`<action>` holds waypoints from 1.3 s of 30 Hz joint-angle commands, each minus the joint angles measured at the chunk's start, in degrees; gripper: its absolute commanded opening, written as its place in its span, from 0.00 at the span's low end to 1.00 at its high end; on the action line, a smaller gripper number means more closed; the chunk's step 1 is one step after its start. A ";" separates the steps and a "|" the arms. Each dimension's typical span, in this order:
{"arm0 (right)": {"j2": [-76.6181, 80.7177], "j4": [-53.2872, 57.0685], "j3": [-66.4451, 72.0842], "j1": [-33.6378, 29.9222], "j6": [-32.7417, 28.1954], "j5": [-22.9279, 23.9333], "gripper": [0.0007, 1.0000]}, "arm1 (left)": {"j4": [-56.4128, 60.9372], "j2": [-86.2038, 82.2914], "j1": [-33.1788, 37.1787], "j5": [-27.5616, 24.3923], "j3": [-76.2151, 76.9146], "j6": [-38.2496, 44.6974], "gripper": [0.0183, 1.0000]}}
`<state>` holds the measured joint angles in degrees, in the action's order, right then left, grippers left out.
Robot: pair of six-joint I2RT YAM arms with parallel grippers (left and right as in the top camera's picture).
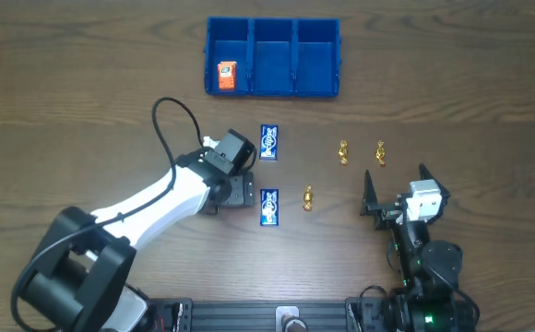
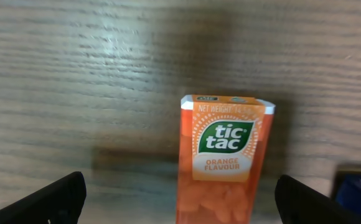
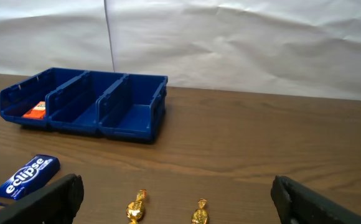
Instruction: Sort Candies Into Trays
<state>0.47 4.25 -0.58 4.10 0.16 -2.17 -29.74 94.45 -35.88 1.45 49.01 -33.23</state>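
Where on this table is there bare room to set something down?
Bare wood lies left of the blue tray, past the left arm, and along the right side beyond the gold candies. The tray's middle and right compartments are empty. The centre is crowded: two blue gum packs, three candies, the left arm.

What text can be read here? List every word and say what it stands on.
"tic tac": green badge on the orange candy box.
"ORANGE FLAVOUR": same box, below the badge.
"NET WEIGHT": same box, top edge; the rest is too small.
"eclipse": blue gum pack.
Unreadable in the top view: print on both blue gum packs and on the orange box in the blue tray.
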 commanded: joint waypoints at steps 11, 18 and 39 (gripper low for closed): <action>-0.31 0.31 0.13 0.33 -0.68 -0.31 1.00 | -0.37 5.31 -1.66 1.51 4.09 -1.57 0.88; -0.31 0.31 0.13 0.33 -0.66 -0.31 1.00 | -0.02 5.57 -1.66 1.51 4.09 -1.95 0.60; -0.31 0.31 0.13 0.33 -0.68 -0.31 1.00 | -1.01 -0.48 0.13 4.81 10.29 -1.22 0.32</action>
<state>0.47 4.23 -0.58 4.10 0.16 -2.17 -29.93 98.56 -37.34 2.28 53.80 -36.01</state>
